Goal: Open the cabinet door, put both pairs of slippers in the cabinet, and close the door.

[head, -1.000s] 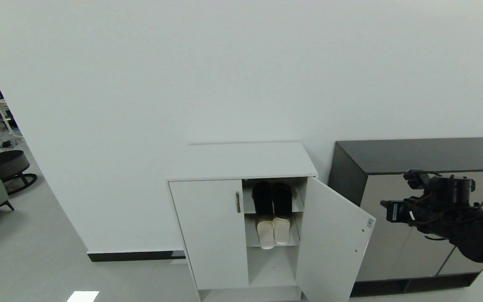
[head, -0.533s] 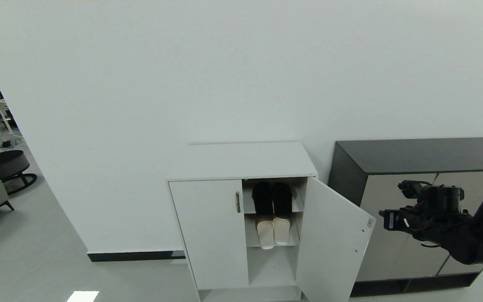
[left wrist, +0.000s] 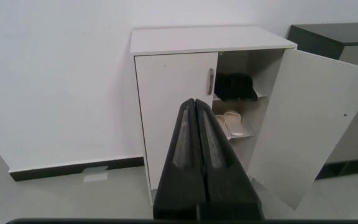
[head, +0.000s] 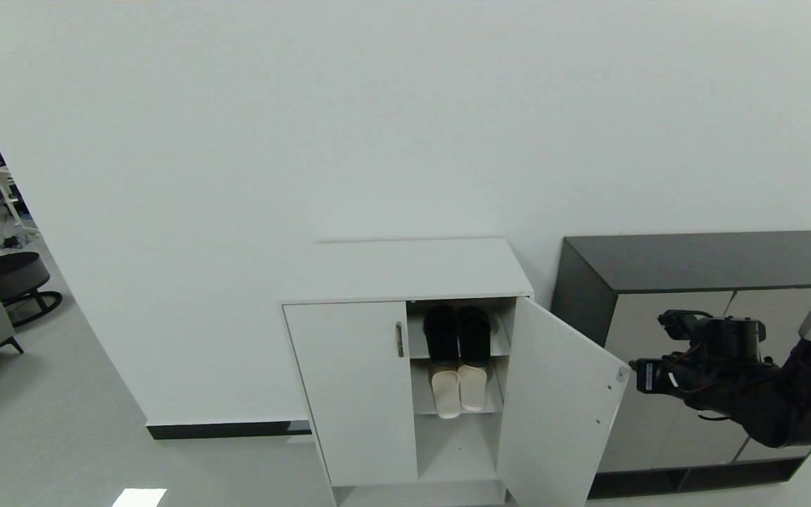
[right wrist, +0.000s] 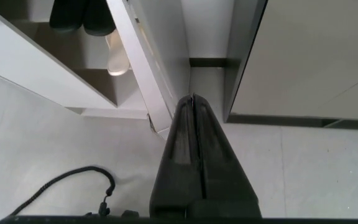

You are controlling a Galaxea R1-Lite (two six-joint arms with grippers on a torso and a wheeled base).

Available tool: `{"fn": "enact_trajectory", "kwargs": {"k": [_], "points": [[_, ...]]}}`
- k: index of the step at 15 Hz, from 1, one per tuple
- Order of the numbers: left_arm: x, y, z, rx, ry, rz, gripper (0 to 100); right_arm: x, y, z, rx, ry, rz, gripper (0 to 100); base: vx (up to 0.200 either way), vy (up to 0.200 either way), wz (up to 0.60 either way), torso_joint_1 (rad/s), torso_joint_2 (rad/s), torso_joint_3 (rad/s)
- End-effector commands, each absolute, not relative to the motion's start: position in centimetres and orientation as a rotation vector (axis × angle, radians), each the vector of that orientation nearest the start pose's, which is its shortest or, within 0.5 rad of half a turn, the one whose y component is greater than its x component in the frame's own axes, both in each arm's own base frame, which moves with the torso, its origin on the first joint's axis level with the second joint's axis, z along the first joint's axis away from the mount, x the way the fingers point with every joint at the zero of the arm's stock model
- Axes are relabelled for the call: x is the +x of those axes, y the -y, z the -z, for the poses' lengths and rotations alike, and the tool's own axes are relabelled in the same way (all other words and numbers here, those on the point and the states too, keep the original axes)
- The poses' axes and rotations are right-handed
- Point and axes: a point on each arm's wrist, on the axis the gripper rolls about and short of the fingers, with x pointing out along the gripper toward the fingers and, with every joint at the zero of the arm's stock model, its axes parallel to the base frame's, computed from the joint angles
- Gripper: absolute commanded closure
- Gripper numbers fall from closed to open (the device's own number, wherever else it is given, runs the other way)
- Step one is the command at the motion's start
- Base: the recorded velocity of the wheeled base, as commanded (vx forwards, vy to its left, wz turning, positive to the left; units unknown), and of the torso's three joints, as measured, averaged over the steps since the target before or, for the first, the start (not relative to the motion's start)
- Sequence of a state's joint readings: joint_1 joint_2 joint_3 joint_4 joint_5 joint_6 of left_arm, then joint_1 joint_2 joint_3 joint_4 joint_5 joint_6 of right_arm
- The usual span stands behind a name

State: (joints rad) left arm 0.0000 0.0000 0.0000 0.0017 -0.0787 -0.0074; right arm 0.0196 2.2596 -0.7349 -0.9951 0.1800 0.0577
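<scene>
Cabinet door (head: 560, 401), ajar beside the closed, empty right hand (right wrist: 193, 106), may rebound open if pushed too sharply.

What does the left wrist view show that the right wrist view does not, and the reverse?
Left wrist view, not the right: the white cabinet's flat top, the dark sideboard's top, the shut left gripper. Right wrist view, not the left: the shut right gripper. Both: the open white cabinet door, the black slippers and, a shelf lower, the cream slippers.
</scene>
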Motion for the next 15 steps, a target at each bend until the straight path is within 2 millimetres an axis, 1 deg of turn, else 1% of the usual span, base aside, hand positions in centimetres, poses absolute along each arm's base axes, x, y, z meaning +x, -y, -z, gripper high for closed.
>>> {"fn": "enact_trajectory", "kwargs": {"k": [1, 3, 5, 8, 9, 10, 13, 15], "points": [[-2.3, 0.2, -7.5, -0.008, -0.003, 0.078, 100, 36.2, -1.1, -0.8, 0.1, -0.537, -0.181, 100, 0.0, 0.0, 0.0, 0.0, 0.0, 0.0], [-2.3, 0.2, -7.5, -0.008, -0.003, 0.078, 100, 36.2, -1.3, -0.7, 0.098, -0.539, -0.187, 100, 0.0, 0.0, 0.0, 0.0, 0.0, 0.0], [-2.3, 0.2, -7.5, -0.008, -0.003, 0.078, 100, 35.7, -2.4, -0.7, 0.091, -0.548, -0.215, 100, 0.0, 0.0, 0.0, 0.0, 0.0, 0.0], [-2.3, 0.2, -7.5, -0.008, -0.003, 0.078, 100, 34.1, -4.9, -1.3, 0.071, -0.562, -0.288, 100, 0.0, 0.0, 0.0, 0.0, 0.0, 0.0], [-2.3, 0.2, -7.5, -0.008, -0.003, 0.078, 100, 33.1, -6.6, -1.7, 0.058, -0.563, -0.339, 100, 0.0, 0.0, 0.0, 0.0, 0.0, 0.0], [-2.3, 0.2, -7.5, -0.008, -0.003, 0.078, 100, 32.4, -7.5, -2.2, 0.05, -0.553, -0.369, 100, 0.0, 0.0, 0.0, 0.0, 0.0, 0.0], [-2.3, 0.2, -7.5, -0.009, -0.003, 0.078, 100, 31.1, -8.9, -3.4, 0.037, -0.525, -0.419, 100, 0.0, 0.0, 0.0, 0.0, 0.0, 0.0], [-2.3, 0.2, -7.5, -0.009, -0.003, 0.078, 100, 31.0, -8.8, -3.4, 0.039, -0.525, -0.42, 100, 0.0, 0.0, 0.0, 0.0, 0.0, 0.0]]}}
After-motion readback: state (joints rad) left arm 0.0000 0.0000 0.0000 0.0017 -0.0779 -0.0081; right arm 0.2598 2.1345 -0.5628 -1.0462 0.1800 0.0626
